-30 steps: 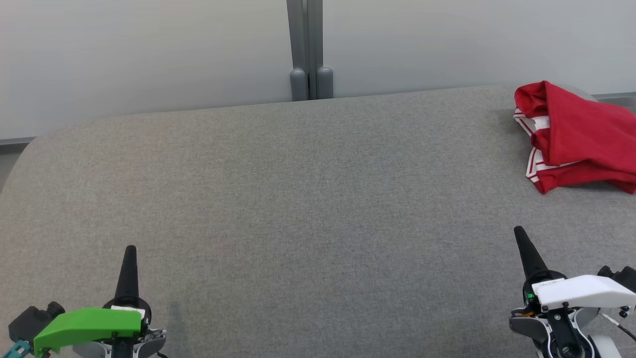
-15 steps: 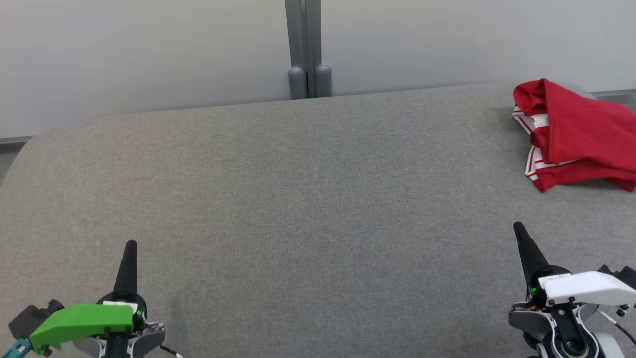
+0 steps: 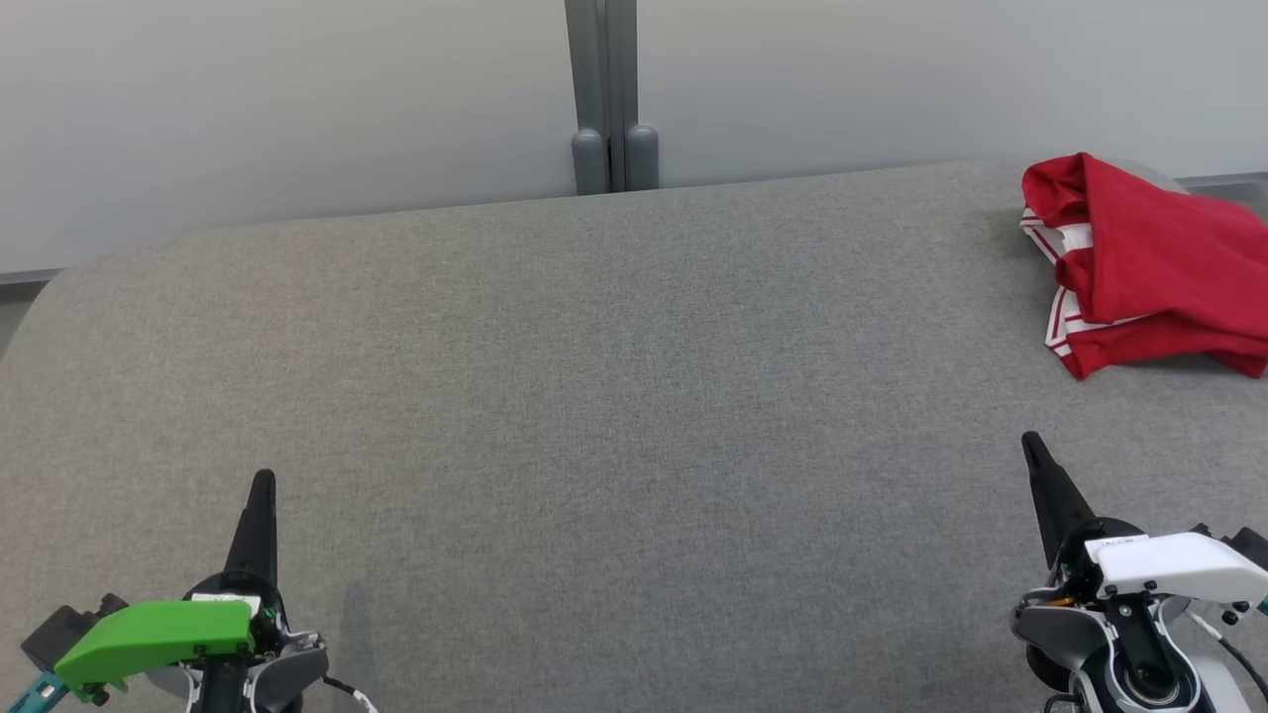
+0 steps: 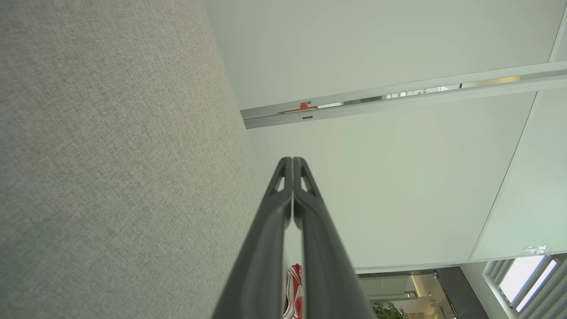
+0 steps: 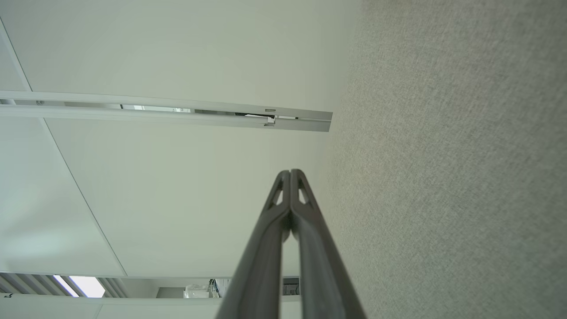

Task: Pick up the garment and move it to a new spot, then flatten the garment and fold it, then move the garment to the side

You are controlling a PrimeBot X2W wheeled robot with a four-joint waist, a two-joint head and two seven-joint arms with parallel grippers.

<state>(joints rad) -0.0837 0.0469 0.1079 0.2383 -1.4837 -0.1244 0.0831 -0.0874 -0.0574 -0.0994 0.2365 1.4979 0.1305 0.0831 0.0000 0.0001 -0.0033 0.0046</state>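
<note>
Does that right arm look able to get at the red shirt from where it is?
Probably yes. The red garment lies at the far right of the grey surface, ahead of the right claw, with nothing between them. The claw is shut, so it would need to open first.

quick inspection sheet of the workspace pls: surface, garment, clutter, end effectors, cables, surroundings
surface: grey fabric surface, smooth, far left corner rounded.
job's things: red garment with white stripes, folded into a loose, layered bundle at the far right, cut off by the head view's right edge.
clutter: nothing seen.
end effectors: left end effector at lower left, shut, holding nothing; right end effector at lower right, shut, holding nothing, nearer the garment but apart from it.
cables: thin cables looping by the wrists, away from the garment.
surroundings: pale wall panels behind the surface, meeting at a grey post.
</note>
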